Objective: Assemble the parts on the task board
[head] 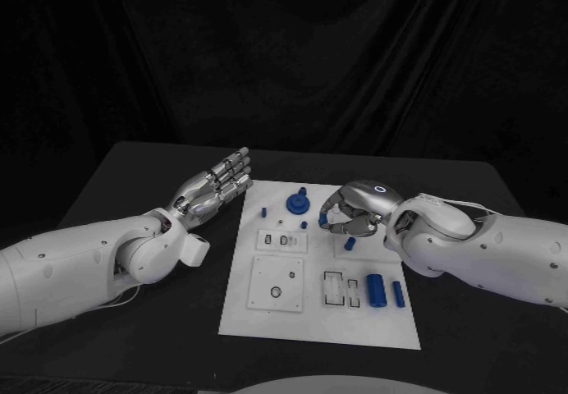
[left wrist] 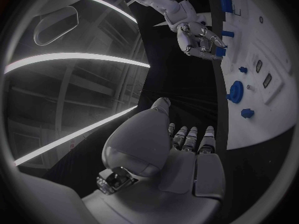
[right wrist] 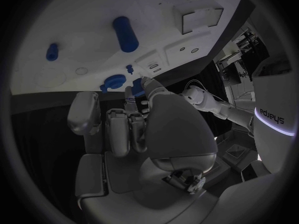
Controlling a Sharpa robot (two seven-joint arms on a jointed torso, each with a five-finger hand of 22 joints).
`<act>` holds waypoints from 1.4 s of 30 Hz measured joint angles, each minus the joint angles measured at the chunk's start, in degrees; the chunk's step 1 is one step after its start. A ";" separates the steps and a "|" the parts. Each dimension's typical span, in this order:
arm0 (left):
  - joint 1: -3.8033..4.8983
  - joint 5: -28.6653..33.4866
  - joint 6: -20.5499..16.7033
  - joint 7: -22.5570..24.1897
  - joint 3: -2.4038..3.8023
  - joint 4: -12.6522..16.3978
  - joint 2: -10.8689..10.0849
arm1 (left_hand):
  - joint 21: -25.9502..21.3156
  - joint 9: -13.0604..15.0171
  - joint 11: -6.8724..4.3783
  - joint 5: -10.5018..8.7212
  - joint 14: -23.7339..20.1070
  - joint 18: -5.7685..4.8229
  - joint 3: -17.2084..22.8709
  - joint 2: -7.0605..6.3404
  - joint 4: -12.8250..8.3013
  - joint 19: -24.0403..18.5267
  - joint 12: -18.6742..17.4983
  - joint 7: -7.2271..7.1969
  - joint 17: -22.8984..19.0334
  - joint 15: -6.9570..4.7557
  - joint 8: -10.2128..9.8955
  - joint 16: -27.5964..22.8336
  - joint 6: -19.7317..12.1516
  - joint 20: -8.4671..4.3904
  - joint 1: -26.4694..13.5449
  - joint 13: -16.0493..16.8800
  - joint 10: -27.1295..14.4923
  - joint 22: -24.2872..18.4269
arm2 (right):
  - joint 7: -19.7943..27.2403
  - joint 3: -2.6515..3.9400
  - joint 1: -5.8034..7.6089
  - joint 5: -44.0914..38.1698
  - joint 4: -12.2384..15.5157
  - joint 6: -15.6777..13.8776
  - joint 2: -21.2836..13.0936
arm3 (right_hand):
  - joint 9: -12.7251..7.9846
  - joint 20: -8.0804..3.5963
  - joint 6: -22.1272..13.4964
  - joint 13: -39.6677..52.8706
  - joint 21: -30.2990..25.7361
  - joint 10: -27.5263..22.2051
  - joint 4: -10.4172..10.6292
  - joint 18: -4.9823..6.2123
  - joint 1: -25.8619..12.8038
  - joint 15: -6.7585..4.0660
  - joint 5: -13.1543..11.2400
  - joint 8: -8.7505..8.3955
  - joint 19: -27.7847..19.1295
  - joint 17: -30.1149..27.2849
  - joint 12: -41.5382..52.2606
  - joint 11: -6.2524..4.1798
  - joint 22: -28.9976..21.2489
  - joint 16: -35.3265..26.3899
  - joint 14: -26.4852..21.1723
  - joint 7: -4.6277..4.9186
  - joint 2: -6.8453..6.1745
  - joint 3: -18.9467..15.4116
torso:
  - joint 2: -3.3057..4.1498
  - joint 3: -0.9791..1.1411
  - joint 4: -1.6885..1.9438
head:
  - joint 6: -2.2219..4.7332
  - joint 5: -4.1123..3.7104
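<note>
We saw the right hand [head: 350, 212] curled over the task board [head: 275, 316], its fingers [left wrist: 201, 44] closed around a small blue part [left wrist: 221, 51], though how firmly they gripped it we could not quite tell. Just beyond those fingertips stood a round blue part [head: 297, 203], and a short blue peg [head: 350, 244] stood just beneath the hand. The left hand [head: 217, 187] hovered beside the board's left edge, fingers straight, spread and holding nothing.

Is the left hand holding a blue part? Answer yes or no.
No. The left hand hovers open beside the task board, fingers straight and apart, with nothing in it.
</note>
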 measured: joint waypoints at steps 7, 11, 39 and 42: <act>0.00 0.00 0.08 -0.06 0.00 -0.04 0.23 | 0.00 0.00 0.00 0.00 0.00 0.00 0.00 0.00 0.00 0.00 0.00 0.00 0.01 0.00 0.00 0.00 0.00 0.00 0.00 0.01 0.00 -0.04 | -0.60 0.01 -1.21 -0.02 -1.62 1.64 3.12 | -0.01 0.00 -0.17 0.00 -0.12 0.00 -0.07 0.00 0.22 0.00 0.03 -0.11 0.00 0.00 0.00 0.00 -0.01 0.00 0.00 0.17 0.22 0.07 | -0.01 0.01 0.02 | -0.47 -0.10; 0.00 0.00 0.12 -0.12 0.00 -0.07 0.28 | 0.00 0.00 0.00 0.00 0.00 0.00 0.00 0.00 0.00 0.00 0.00 0.00 0.02 0.00 0.00 0.00 0.00 0.00 0.00 0.01 0.00 -0.04 | -0.84 0.01 -1.92 -0.16 -2.67 2.51 4.59 | -0.02 0.00 -0.22 0.00 -0.27 0.21 -0.24 0.00 0.22 0.00 0.40 -0.24 0.00 0.00 0.00 0.21 -0.01 0.00 0.00 0.22 0.22 0.23 | -0.02 0.01 0.01 | -0.66 -0.26; 0.00 0.00 0.56 -0.44 0.00 -0.47 0.85 | 0.00 0.00 -0.01 0.00 0.00 0.00 0.00 0.00 0.00 0.00 0.00 0.21 -0.01 0.00 0.00 0.00 0.21 0.00 0.00 0.04 0.00 -0.02 | -1.19 0.15 -2.94 -1.07 -5.77 4.80 8.47 | 0.18 0.13 -1.74 0.00 -1.13 0.20 -0.94 0.00 0.43 0.38 -1.45 -1.71 -0.13 0.00 0.00 0.64 -0.02 -0.22 -0.05 1.11 -0.01 0.61 | 0.00 0.03 0.17 | -0.85 -0.32; 0.00 0.00 0.61 -0.47 0.00 -0.51 0.92 | 0.00 0.00 -0.01 0.00 0.00 0.00 0.00 0.00 0.00 0.00 0.00 0.21 -0.01 0.00 0.00 0.00 0.21 0.00 0.00 0.05 0.00 -0.02 | -1.35 0.15 -2.98 -1.26 -5.89 5.02 8.54 | 0.23 0.31 -2.38 0.00 -1.56 -0.01 -1.28 0.00 0.40 0.48 -4.74 -2.27 -0.13 0.00 0.00 0.85 -0.03 -0.22 0.05 1.22 -0.03 0.31 | 0.00 0.02 0.18 | -0.85 -0.23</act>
